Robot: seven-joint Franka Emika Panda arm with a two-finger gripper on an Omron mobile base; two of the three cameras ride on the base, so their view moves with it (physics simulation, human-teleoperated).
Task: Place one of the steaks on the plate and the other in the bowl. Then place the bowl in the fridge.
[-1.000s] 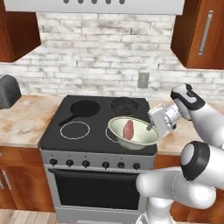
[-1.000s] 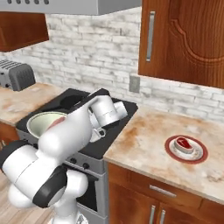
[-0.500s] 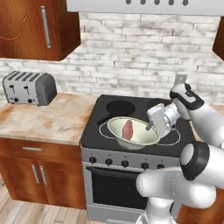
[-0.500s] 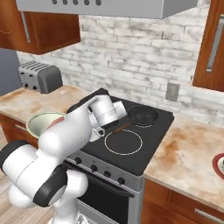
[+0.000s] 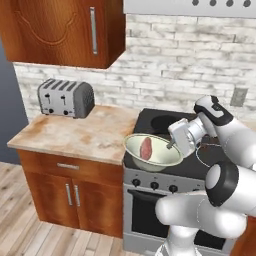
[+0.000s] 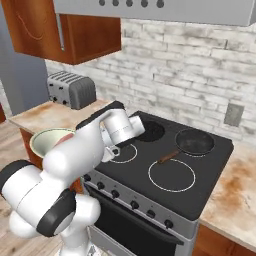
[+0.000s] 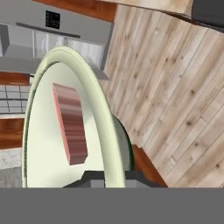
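Smooth glazed-looking bowl (image 5: 152, 150), wooden cabinets (image 5: 65, 30), rough brick wall (image 5: 175, 55).

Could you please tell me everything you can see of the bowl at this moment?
The bowl is pale greenish-white, round, with flaring sides and a smooth, glossy look. It is held off the counter, in front of the stove's left edge, tilted slightly. The gripper is shut on its right rim. Inside lies one pink-red steak, resting against the inner wall. Nothing else touches the bowl.
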